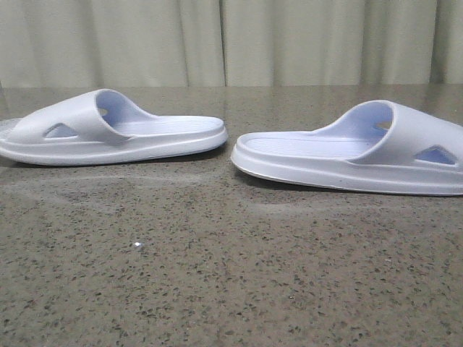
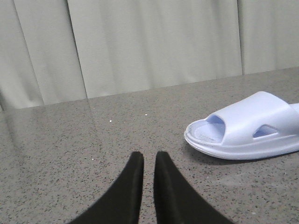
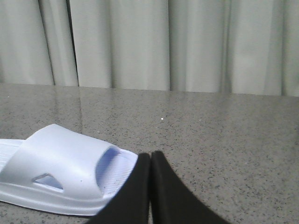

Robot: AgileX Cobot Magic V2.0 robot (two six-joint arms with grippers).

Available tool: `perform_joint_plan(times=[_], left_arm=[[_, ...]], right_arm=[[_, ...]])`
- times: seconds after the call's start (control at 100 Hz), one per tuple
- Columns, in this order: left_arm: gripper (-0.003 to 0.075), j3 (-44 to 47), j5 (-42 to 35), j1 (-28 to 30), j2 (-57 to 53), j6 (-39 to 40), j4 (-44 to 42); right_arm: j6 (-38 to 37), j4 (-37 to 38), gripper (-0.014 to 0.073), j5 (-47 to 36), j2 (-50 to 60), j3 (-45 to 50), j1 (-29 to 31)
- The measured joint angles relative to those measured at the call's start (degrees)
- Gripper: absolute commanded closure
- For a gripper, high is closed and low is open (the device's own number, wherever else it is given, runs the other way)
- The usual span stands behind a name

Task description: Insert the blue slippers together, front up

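I see two slippers lying flat on the table [image 1: 217, 289], heel ends facing, with a narrow bare gap between them. The left slipper [image 1: 108, 130] and right slipper [image 1: 354, 155] block the middle band; the near tabletop lies open, and curtains [image 1: 231, 43] close the far edge.
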State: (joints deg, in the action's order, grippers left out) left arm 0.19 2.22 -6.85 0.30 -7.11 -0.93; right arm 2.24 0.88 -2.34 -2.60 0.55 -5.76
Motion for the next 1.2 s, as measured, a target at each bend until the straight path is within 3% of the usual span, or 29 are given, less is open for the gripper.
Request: perform_joint_plan(times=[0.58, 0.89, 1.09, 1.2], left_arm=[[0.0705, 0.0, -1.2, 0.0, 0.0, 0.0, 0.6], [0.0705, -0.4, -2.2, 0.0, 0.0, 0.9, 26.8], [0.0705, -9.5, 7.2, 0.0, 2.2, 1.0, 30.5], [0.0705, -17.2, 12.9, 0.0, 7.7, 1.0, 30.6]], right_arm=[[0.0, -0.2, 0.0701, 0.2, 0.0, 0.0, 0.0], [-0.5, -6.4, 0.0700, 5.3, 0.0, -3.5, 0.0], [-0.7, -6.5, 0.0700, 19.0, -3.5, -16.7, 0.0], [-0.7, -6.4, 0.0700, 22.3, -8.0, -23.4, 0.0]])
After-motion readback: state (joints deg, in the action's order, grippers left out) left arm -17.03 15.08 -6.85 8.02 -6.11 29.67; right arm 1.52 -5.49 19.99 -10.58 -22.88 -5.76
